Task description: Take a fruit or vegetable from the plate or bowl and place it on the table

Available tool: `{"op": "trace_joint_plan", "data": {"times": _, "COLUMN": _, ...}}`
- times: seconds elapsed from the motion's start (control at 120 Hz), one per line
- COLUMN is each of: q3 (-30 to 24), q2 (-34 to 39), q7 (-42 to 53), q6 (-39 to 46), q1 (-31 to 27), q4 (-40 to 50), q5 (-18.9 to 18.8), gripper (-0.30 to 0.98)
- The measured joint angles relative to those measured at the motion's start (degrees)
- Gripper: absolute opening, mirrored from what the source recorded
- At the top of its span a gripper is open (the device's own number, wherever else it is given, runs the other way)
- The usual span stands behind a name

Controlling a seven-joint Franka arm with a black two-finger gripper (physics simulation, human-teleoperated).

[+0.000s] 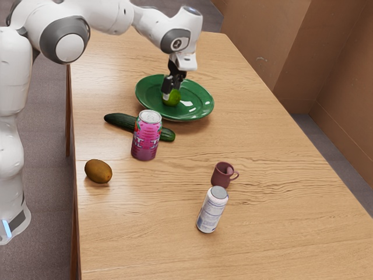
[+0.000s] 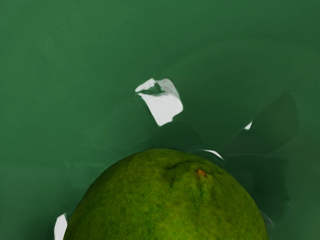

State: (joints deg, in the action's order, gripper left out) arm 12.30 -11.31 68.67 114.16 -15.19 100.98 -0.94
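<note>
Jaws at an opening that cannot be told, the gripper point(image 1: 172, 93) reaches a lime point(image 1: 174, 100) on the green plate point(image 1: 201, 109); an off-center squeeze could let the round, smooth-sided fruit slip free during lifting.

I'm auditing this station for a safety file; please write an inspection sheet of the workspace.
Surface: wooden table, grain showing.
Job's things: green fruit within the rim of the green plate.
Clutter: cucumber, pink can, brown fruit, mug, white can; both cans upright.
Gripper: one hand, at the green fruit; grip unclear.
Cables: nothing seen.
Surroundings: brown walls, grey floor.
</note>
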Motion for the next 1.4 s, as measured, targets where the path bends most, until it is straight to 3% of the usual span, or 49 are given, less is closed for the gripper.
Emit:
{"op": "trace_joint_plan", "data": {"times": 0.667, "q3": 0.00, "q2": -1.90, "q7": 4.59, "q6": 3.32, "q1": 0.00, "q4": 0.82, "q5": -0.06, "gripper": 0.68}}
{"op": "trace_joint_plan", "data": {"times": 0.808, "q3": 0.00, "q2": -1.99, "q7": 5.08, "q6": 3.38, "q1": 0.00, "q4": 0.81, "q5": 0.11, "gripper": 0.43}}
{"op": "trace_joint_plan", "data": {"times": 0.942, "q3": 0.00, "q2": -2.12, "q7": 5.37, "q6": 3.59, "q1": 0.00, "q4": 0.74, "q5": 0.43, "gripper": 0.31}}
{"op": "trace_joint_plan", "data": {"times": 1.317, "q3": -1.71, "q2": 6.14, "q7": 6.56, "q6": -2.00, "q1": 0.24, "q4": -8.28, "q5": 0.46, "gripper": 0.32}}
{"op": "trace_joint_plan", "data": {"times": 1.4, "q3": -0.84, "q2": 6.50, "q7": 6.84, "q6": -3.97, "q1": -4.06, "q4": -9.15, "q5": 0.55, "gripper": 0.32}}
